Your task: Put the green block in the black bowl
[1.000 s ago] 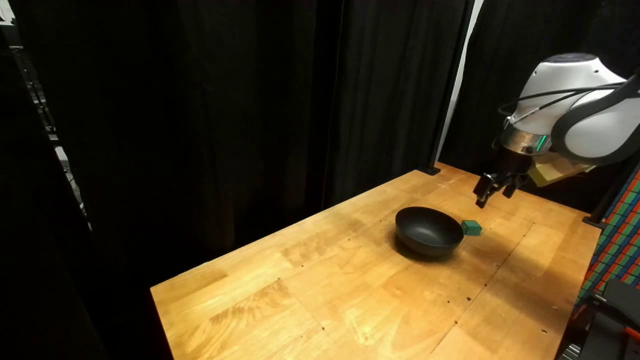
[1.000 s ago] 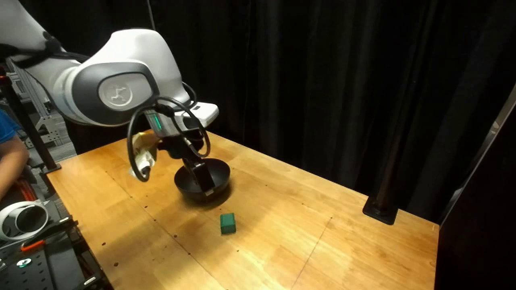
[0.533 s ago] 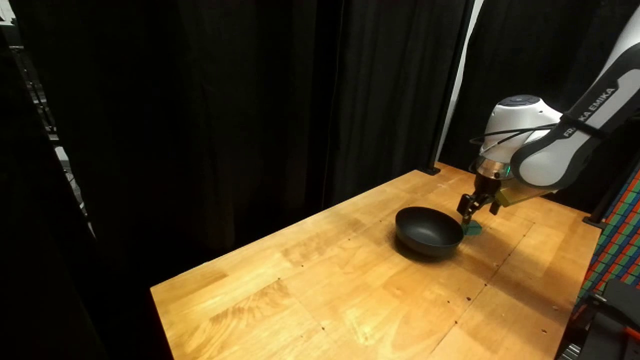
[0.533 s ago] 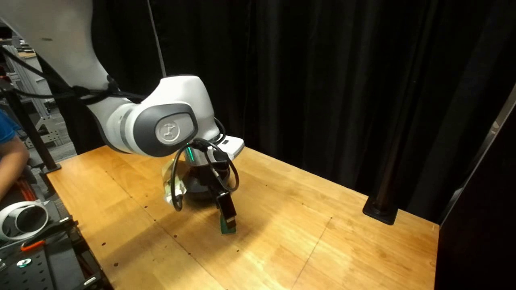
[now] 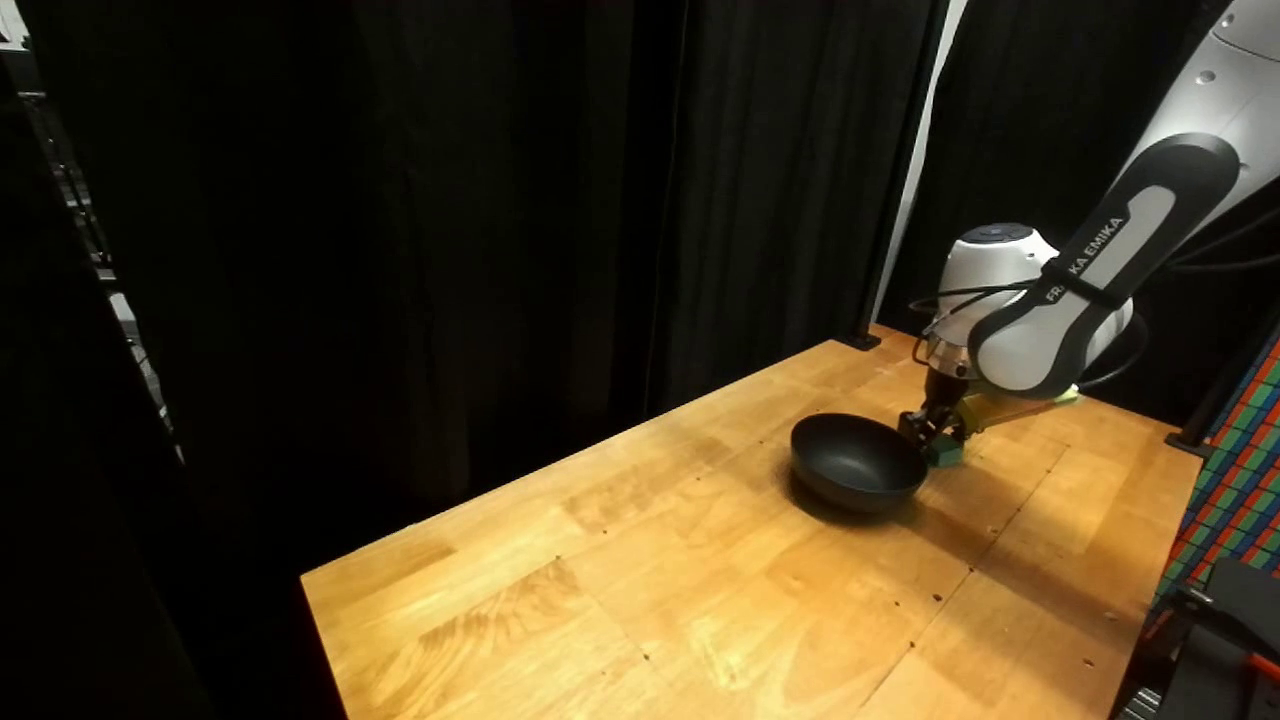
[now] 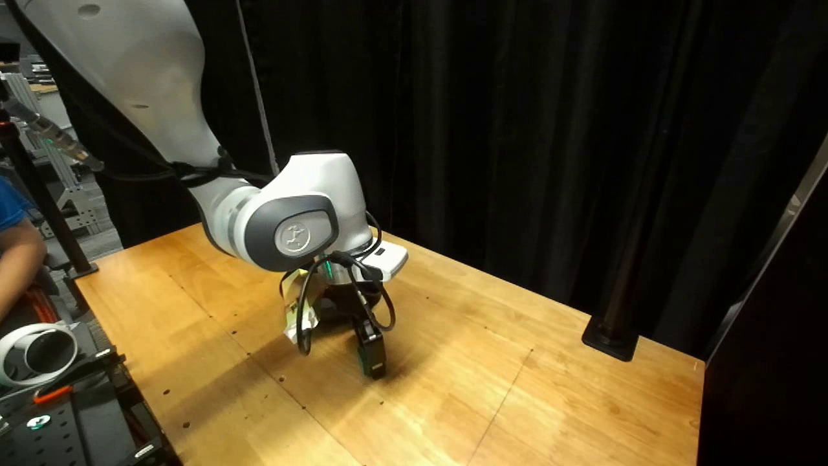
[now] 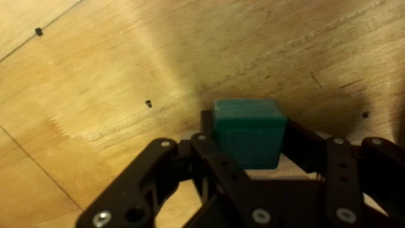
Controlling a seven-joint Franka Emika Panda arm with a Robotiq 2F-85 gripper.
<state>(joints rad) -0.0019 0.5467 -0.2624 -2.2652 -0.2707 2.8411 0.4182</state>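
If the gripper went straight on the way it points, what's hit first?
Most likely the wooden table: the gripper points down at it, around the green block. Any gap below is too unclear to judge.

The green block [image 7: 249, 142] is showing flat faces, one paler; it is being gripped on two opposite sides, outside and near the black bowl [image 5: 856, 463]. The matte bowl is standing upright, its round mouth facing up.

My white-and-black arm [image 5: 1100, 250] angled in from the right edge, my gripper [image 5: 933, 443] pointing down, its tips at the green block [image 5: 947, 453], the black bowl [image 5: 856, 466] nearby, upright on a long wooden table [image 5: 700, 580], black curtains [image 5: 480, 250] hanging behind.
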